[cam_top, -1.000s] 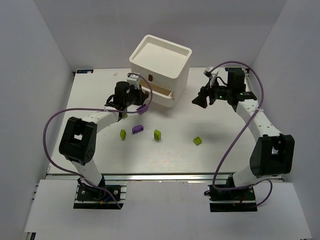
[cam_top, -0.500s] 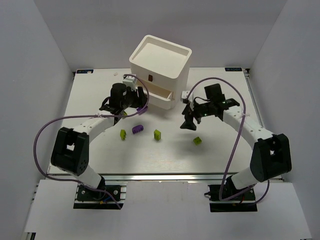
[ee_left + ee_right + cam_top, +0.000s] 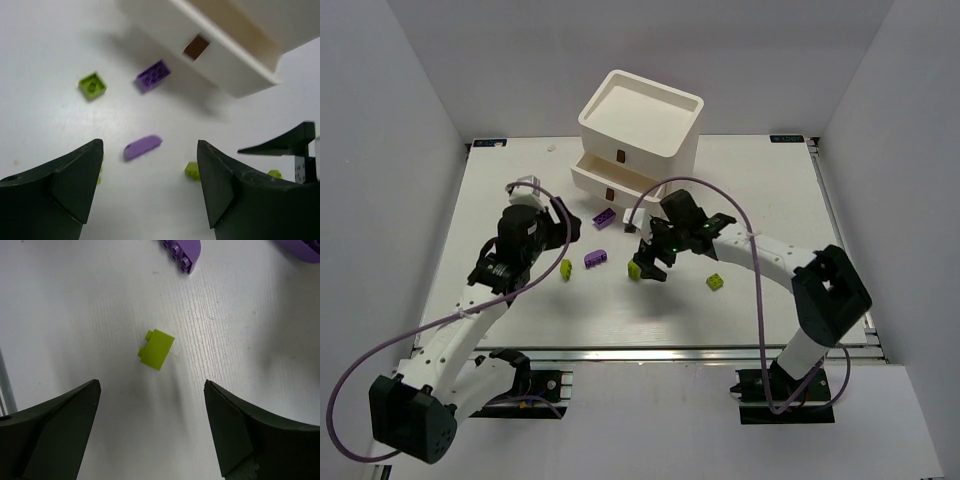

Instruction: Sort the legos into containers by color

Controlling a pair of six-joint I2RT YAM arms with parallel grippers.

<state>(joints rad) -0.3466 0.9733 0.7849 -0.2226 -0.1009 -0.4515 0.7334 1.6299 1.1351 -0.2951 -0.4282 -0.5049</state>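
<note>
Brings the right gripper (image 3: 150,385) in from the far right, jaws wide, directly over a lime lego (image 3: 156,349) on the table (image 3: 65,305). Draws the left gripper (image 3: 150,145) back from the chest (image 3: 640,120), wide and empty. Looks like picking; next calls for lowering straight and closing squarely across it.

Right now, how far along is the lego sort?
Done: one drawer of the chest stands pulled out; contents don't show. In hand: nothing; left end effector and right end effector are open, the right over a lime brick. Left, loose on the table: that brick, a second lime brick, a third lime brick, a fourth lime brick, a purple brick, a curved purple piece.
</note>
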